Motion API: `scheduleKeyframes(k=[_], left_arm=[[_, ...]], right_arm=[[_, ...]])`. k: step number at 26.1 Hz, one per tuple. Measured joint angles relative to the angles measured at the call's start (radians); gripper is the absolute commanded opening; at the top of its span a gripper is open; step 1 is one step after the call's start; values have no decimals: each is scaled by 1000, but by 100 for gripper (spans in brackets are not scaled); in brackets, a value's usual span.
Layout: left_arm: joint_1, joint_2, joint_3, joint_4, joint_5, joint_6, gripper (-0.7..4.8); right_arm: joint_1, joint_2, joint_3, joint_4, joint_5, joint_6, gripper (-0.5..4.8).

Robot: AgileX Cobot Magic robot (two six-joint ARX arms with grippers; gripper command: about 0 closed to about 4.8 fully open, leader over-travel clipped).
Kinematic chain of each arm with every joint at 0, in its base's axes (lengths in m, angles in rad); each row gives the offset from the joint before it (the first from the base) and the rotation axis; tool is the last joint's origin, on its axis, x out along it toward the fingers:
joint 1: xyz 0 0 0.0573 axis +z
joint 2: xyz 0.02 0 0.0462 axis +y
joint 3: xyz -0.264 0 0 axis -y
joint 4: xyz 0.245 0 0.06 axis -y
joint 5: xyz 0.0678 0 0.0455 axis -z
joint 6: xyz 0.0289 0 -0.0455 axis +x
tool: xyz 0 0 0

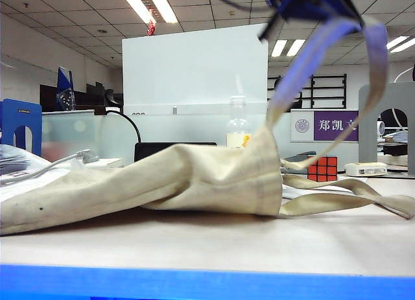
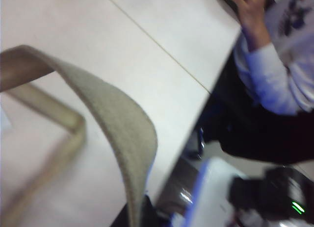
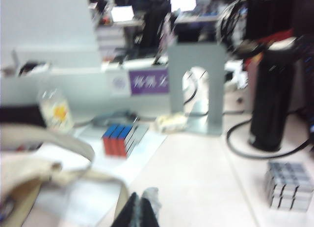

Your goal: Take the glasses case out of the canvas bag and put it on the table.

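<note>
- The left end effector [image 1: 311, 5], a dark, blurred shape high over the desk [image 1: 207, 245], has its fingers clamped on a flat woven strap [image 1: 305, 67] of the canvas bag [image 1: 162, 180], which loops up to it.
- In the left wrist view that strap [image 2: 117, 124] arcs away from the end effector as a coarse beige band above the smooth, matte, pale desk [image 2: 147, 55].
- Below that end effector the canvas bag lies slumped and creased, its mouth side pulled up into a peak; a second strap [image 1: 363, 203] trails flat on the desk.
- The glasses case is not visible in any view.
- The right end effector [image 3: 140, 212] hangs high over the desk, its dark fingers pressed together and holding nothing.
- Ahead of it sit a Rubik's cube [image 3: 120, 138], a clear bottle [image 3: 56, 109], a grey metal bookend [image 3: 196, 89] and a black cylindrical flask [image 3: 270, 99].
</note>
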Motion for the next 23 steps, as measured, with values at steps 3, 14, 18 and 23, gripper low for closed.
scheduleKeyframes(k=[3,14,18,23], left_arm=[[-1,-52,0,-89,2,-3,-6],[-112,-235,0,-247,-38,-14,-6],[-108,-237,-2,-344,-46,-21,-6],[-134,-241,-2,-357,-44,-21,-6]], right_arm=[[0,12,0,-63,-47,0,-6],[15,231,-13,-88,-426,2,-6],[37,302,-39,-17,-561,18,-6],[37,427,-39,-4,-665,45,-6]])
